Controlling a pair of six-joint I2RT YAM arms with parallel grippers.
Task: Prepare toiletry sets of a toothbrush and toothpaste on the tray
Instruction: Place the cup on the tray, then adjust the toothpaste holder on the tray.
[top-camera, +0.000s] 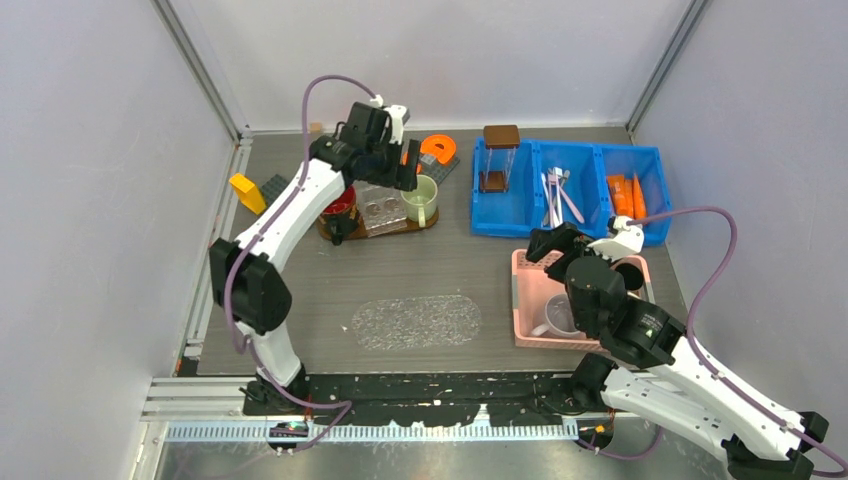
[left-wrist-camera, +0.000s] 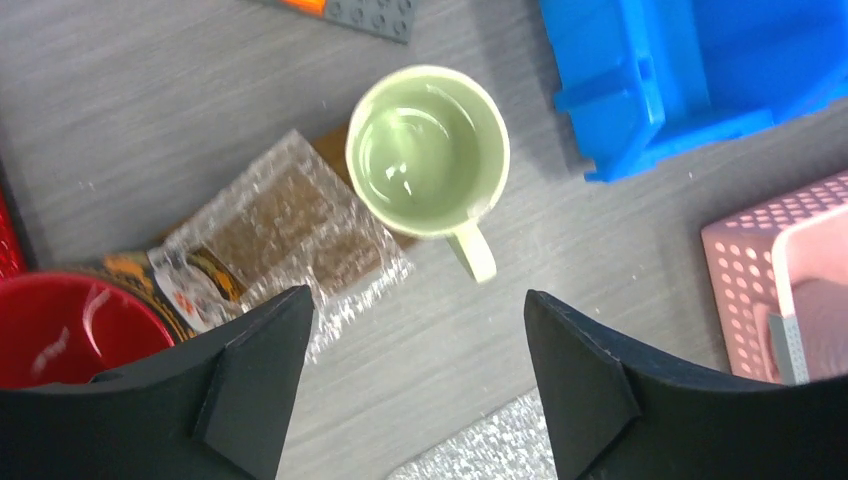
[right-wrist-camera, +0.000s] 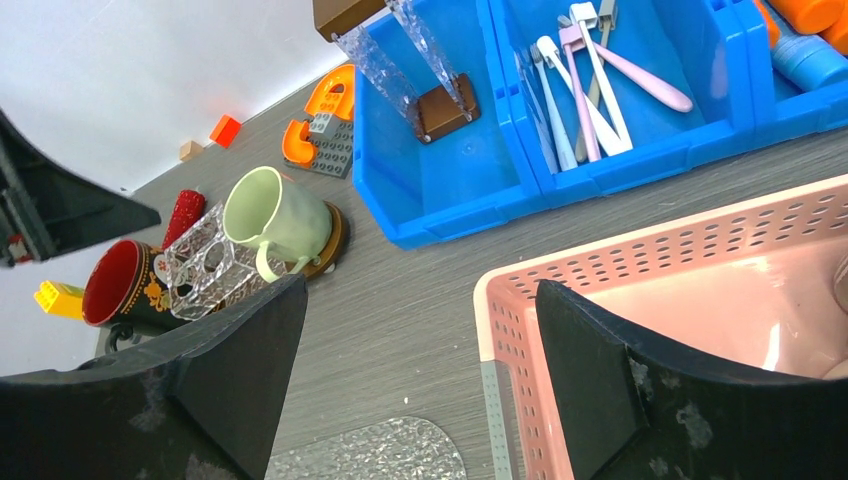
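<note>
Several toothbrushes (top-camera: 555, 195) (right-wrist-camera: 590, 90), white and pale pink, lie in the middle compartment of the blue bin (top-camera: 570, 225). Orange toothpaste tubes (top-camera: 625, 195) (right-wrist-camera: 810, 10) lie in its right compartment. A clear, bumpy oval tray (top-camera: 417, 322) (right-wrist-camera: 370, 455) (left-wrist-camera: 480, 450) sits bare at mid-table. My left gripper (top-camera: 405, 165) (left-wrist-camera: 416, 300) hangs open and holds nothing, above a pale green mug (left-wrist-camera: 428, 150) at the back left. My right gripper (top-camera: 548, 243) (right-wrist-camera: 420, 300) is open too, over the left rim of a pink basket (top-camera: 525, 300) (right-wrist-camera: 600, 260).
The green mug (top-camera: 420, 200), a red mug (top-camera: 340, 210) (left-wrist-camera: 70, 320) and a clear plastic tray with round hollows sit on a brown board. A small stand with brown ends and clear posts is in the bin's left compartment. An orange C-shaped block (top-camera: 438, 150) and a yellow block (top-camera: 246, 190) lie at the back left.
</note>
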